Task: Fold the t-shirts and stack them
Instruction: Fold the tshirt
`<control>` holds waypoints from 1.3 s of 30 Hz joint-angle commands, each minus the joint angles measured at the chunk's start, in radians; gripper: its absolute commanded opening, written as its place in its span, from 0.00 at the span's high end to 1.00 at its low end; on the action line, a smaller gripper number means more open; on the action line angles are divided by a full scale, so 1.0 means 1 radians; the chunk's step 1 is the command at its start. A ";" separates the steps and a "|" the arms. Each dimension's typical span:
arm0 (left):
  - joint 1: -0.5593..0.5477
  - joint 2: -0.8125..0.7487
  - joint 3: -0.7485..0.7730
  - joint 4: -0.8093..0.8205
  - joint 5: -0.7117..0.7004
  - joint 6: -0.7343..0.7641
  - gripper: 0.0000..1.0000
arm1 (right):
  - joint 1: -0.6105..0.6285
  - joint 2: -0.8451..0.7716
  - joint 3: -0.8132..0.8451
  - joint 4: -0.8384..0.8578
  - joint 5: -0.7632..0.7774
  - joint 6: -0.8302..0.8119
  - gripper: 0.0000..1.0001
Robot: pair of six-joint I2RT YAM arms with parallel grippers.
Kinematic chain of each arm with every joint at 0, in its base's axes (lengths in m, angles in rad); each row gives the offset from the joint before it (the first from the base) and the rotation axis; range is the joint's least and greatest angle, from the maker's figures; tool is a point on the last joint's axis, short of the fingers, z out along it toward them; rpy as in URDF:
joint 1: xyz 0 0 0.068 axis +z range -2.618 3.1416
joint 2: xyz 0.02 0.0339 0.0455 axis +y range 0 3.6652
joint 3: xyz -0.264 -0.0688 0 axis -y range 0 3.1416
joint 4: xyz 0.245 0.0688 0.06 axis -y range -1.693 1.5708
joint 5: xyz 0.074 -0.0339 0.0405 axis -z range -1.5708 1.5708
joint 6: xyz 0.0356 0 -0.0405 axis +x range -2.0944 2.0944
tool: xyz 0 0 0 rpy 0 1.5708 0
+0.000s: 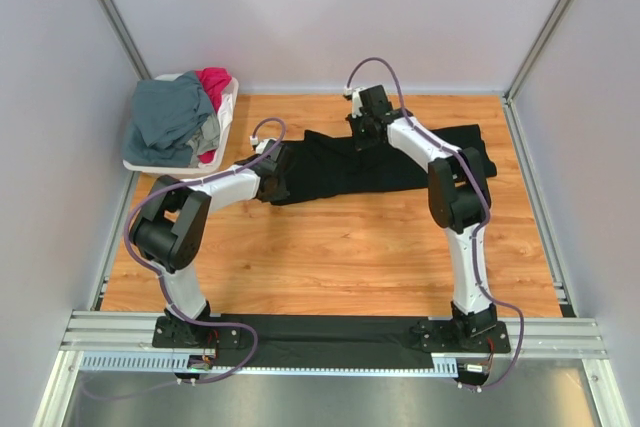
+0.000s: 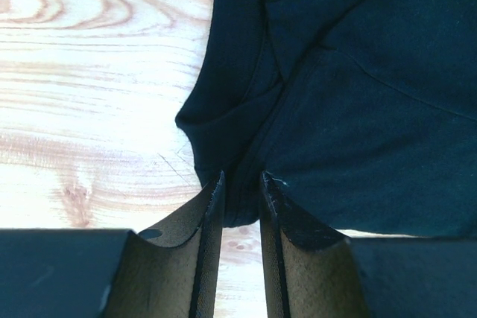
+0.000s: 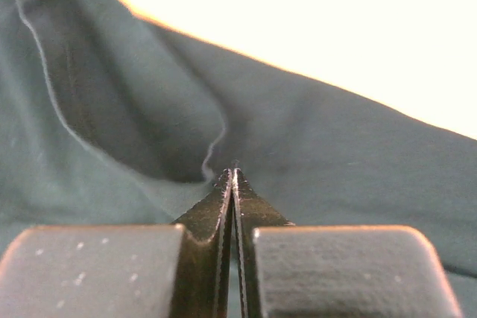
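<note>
A black t-shirt lies spread across the far half of the wooden table. My left gripper is at its left end, and in the left wrist view it is slightly open at a bunched edge of the black cloth, low over the wood. My right gripper is at the shirt's far edge. In the right wrist view it is closed tight, at a fold of the shirt. A slate grey-blue shirt and a magenta-red shirt lie heaped in the basket.
A white plastic basket stands at the table's far left corner. Grey walls enclose the table on three sides. Bare wood lies between the shirt and the arm bases.
</note>
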 commanded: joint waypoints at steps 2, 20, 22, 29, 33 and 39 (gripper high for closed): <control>0.004 0.053 0.000 -0.046 0.012 -0.006 0.69 | -0.085 0.034 0.046 0.023 -0.119 0.195 0.90; 0.010 0.084 0.076 -0.151 -0.084 0.006 0.66 | -0.128 -0.136 -0.038 0.053 -0.186 0.240 0.61; 0.021 0.085 0.078 -0.165 -0.092 -0.005 0.66 | -0.134 -0.156 -0.050 0.019 -0.083 0.197 0.59; 0.072 0.072 0.131 -0.200 -0.089 0.017 0.66 | -0.287 -0.240 -0.127 -0.026 -0.083 0.255 0.55; 0.072 0.010 0.167 -0.227 -0.060 0.041 0.64 | -0.321 -0.279 -0.199 -0.009 -0.026 0.231 0.46; 0.058 -0.175 0.210 -0.220 0.070 0.024 0.46 | -0.321 -0.262 -0.199 -0.004 0.025 0.220 0.45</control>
